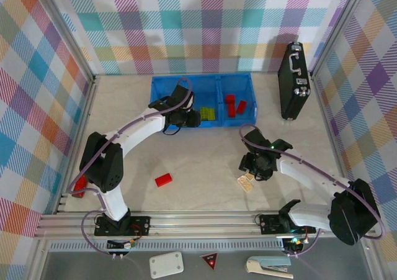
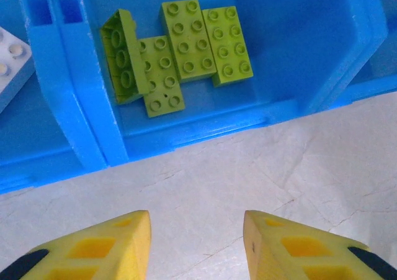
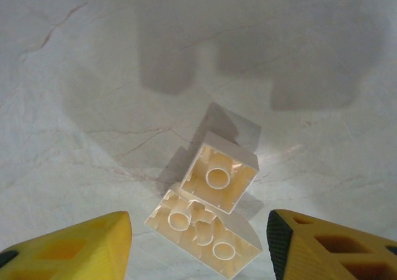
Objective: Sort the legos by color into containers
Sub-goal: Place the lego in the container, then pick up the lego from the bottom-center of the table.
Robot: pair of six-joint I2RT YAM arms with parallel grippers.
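Nearest you, the right gripper (image 3: pixel 198 224) hangs low with its jaws standing fairly wide and nothing in them. It straddles two beige legos (image 3: pixel 211 208) lying on the tabletop (image 3: pixel 74 75). Both lie belly-up with their hollow tubes showing. The square brick (image 3: pixel 222 173) touches one edge of the longer brick (image 3: pixel 205 239), and I cannot tell whether it leans on it.

These will likely handle as light, rigid, glossy plastic (the sort that skids or flicks away if you pinch a corner). Take one at a time, across two flat opposite side walls. The pair sits skewed to the jaws, so you would probably need a wrist turn first.

Further left, well apart from them, a single red lego (image 1: pixel 164 179) lies on open tabletop.

Beyond that, the left gripper (image 2: pixel 195 221) is empty, its jaws about half open over bare tabletop just in front of the near wall of the blue bin (image 2: pixel 93 137). In the middle compartment lie four green legos (image 2: pixel 198 41). Three lie flat and touching, and one is tipped on edge against the divider. A pale brick (image 2: pixel 9 63) shows in the next compartment over.

Red legos (image 1: pixel 234 103) lie in the right-hand compartment. A black case (image 1: pixel 293 81) stands at the far right.
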